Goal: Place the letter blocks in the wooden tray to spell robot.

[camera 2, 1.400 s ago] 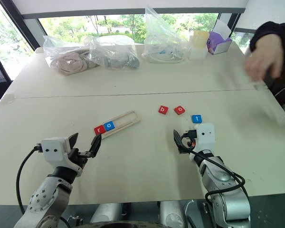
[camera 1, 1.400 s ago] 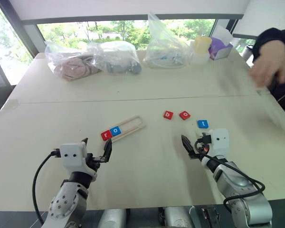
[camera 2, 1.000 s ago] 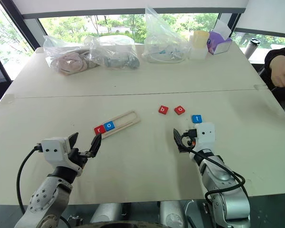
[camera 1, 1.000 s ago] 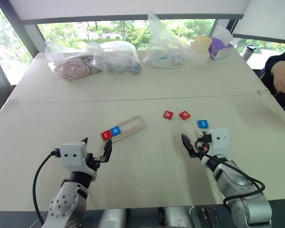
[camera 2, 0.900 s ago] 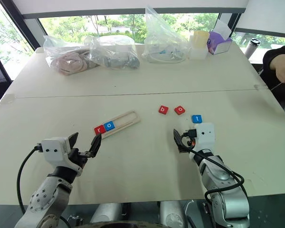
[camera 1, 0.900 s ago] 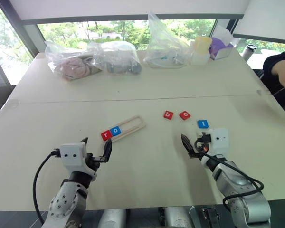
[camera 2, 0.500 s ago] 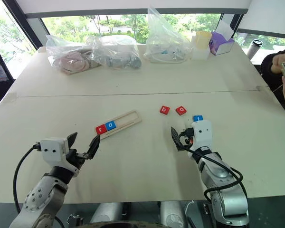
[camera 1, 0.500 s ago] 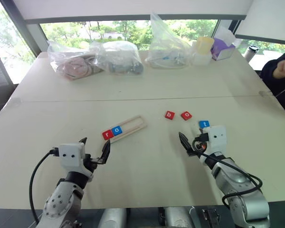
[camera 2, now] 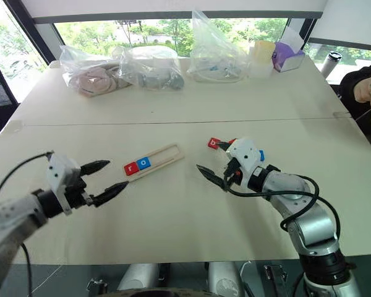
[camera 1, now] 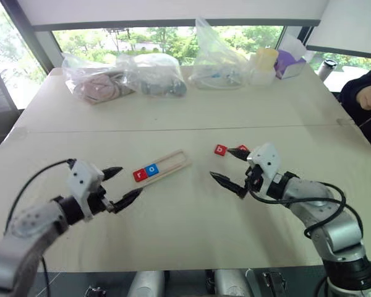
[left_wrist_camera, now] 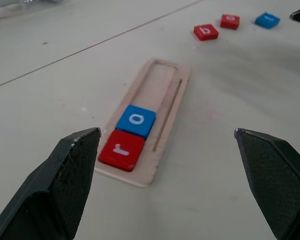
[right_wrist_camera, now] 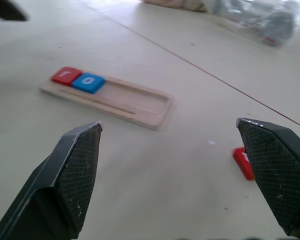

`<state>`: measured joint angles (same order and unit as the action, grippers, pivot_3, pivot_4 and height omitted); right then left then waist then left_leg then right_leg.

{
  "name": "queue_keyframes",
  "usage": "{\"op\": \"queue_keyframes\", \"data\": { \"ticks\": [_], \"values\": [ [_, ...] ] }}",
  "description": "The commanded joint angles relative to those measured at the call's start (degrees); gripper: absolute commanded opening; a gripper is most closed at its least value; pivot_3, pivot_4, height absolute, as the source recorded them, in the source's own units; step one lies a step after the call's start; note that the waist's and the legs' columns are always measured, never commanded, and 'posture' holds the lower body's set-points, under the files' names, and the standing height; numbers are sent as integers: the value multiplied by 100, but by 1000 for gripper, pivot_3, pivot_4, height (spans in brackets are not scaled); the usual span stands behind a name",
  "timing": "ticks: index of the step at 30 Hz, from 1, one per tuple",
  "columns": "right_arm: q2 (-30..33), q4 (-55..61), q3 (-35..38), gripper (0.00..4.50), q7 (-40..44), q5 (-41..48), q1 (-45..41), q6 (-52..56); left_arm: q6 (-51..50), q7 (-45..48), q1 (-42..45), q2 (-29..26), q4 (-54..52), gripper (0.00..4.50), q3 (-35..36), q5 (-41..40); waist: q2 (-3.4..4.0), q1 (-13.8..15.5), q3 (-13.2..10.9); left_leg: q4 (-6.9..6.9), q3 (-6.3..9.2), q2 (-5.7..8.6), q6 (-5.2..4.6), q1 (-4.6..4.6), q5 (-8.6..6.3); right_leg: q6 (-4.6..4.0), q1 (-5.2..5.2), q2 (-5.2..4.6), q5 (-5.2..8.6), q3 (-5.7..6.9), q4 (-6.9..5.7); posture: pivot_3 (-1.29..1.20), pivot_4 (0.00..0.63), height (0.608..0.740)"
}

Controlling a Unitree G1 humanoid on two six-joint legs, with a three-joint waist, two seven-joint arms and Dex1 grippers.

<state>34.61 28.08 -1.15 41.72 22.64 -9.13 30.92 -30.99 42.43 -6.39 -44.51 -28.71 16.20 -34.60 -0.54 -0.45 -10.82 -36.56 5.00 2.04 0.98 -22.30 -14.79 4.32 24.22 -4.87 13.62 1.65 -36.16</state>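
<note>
A pale surface (camera 1: 173, 235) carries a long, narrow wooden tray (camera 1: 173, 163) lying on a diagonal, its filled end toward the robot's left and nearer the robot, its empty end running away toward the right. Two letter blocks sit side by side at the filled end: a red "r" (camera 1: 139, 175) at the very end and a blue "o" (camera 1: 151, 169) touching it, leaving the remaining slots bare. The next letter needed, a red "b" block (camera 1: 220, 149), lies loose on the surface to the right of the tray's empty end, with another red block (left_wrist_camera: 230, 21) and a blue block (left_wrist_camera: 267, 19) just beyond it. The right pincer (camera 1: 233, 168) hovers spread wide and empty, close beside the "b", so the right arm looks clearly the nearer one for picking it up. The left pincer (camera 1: 120, 184) is likewise spread and empty, hanging just short of the tray's filled end and well apart from the loose blocks.
</note>
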Motion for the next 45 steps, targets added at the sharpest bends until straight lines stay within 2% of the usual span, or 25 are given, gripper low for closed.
{"op": "queue_keyframes", "data": {
  "ticks": [1, 4, 7, 15, 32, 45],
  "values": [
    [295, 71, -44, 4420, 558, 270, -255, 35, 42, 818, 544, -444, 833, 4500, -129, -11, -1, -11, -1, 0, -1, 0, 0, 0, 0, 0, 0, -1, 0, 0, -1, 0, 150, 740],
    [370, -122, -79, 4420, 712, 259, -543, 35, 229, 1456, 1184, -664, 1680, 4500, -679, 309, -1, -16, -1, 0, -1, 0, 0, 1, 0, 1, 1, -1, -1, 0, -2, 0, 150, 740],
    [374, -245, -77, 4420, 755, 227, -683, 66, 603, 1869, 1791, -620, 2431, 4500, -1193, 718, -2, -7, -1, -1, -1, 0, 0, 1, 0, 2, 2, 3, -3, 0, -4, 0, 150, 740],
    [328, -135, -66, 4420, 615, 161, -539, 24, 1127, 2385, 2515, -324, 3506, 4500, -1718, 1237, -3, -13, -2, 3, -2, 0, 0, -5, 0, 24, 12, -4, -14, -1, -3, 0, 150, 740],
    [358, 226, -3, 4420, 216, 207, -291, 187, 2015, 2508, 2828, 329, 4459, 4500, -2059, 2022, -3, -11, -2, -5, -4, 2, 1, -6, 0, 47, 11, -9, -28, -5, -5, 0, 150, 740],
    [353, 256, -35, 4420, 128, 189, -337, 235, 2917, 2301, 2467, 503, 5047, 4500, -2156, 2569, 8, -3, 7, -37, -2, 0, 0, -3, 0, 50, -10, -11, -34, -5, -7, 0, 150, 740]
  ]
}}
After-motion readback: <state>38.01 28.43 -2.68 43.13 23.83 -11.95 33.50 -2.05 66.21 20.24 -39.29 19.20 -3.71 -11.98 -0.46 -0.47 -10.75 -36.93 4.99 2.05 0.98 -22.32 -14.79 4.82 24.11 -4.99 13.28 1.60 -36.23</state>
